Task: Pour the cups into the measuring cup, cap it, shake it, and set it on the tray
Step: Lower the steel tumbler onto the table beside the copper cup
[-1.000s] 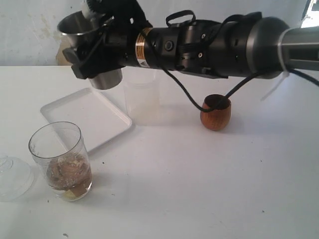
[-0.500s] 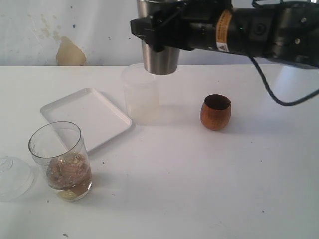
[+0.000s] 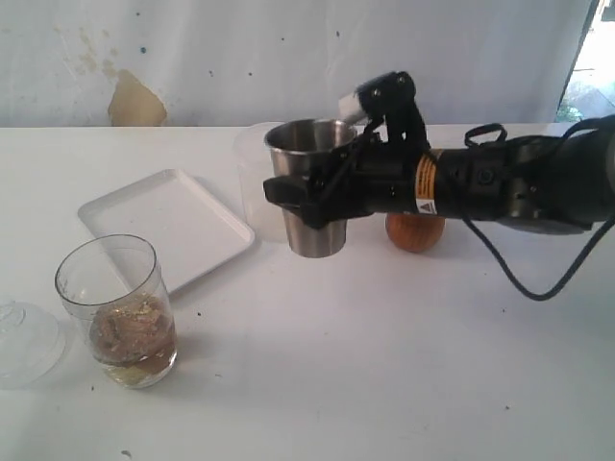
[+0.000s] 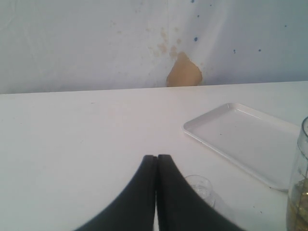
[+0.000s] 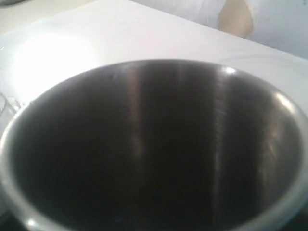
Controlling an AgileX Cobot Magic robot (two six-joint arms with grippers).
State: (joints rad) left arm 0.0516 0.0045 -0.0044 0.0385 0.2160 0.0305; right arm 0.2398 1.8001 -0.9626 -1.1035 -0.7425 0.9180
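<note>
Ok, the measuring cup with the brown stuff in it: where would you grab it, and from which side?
Probably around the clear wall of the measuring cup, above the contents, coming in level from its right in the exterior view. It stands upright and open; the lid lies at its left, the tray close behind.

We see the right arm (image 3: 500, 187) and its steel cup (image 3: 312, 197) barring mid-table, with the frosted cylinder (image 3: 250, 178) and wooden cup (image 3: 415, 233) close behind. The tray (image 3: 159, 226), measuring cup (image 3: 117, 309) and lid (image 3: 24, 341) crowd the left, while the near-right table (image 3: 413, 384) lies open.
</note>
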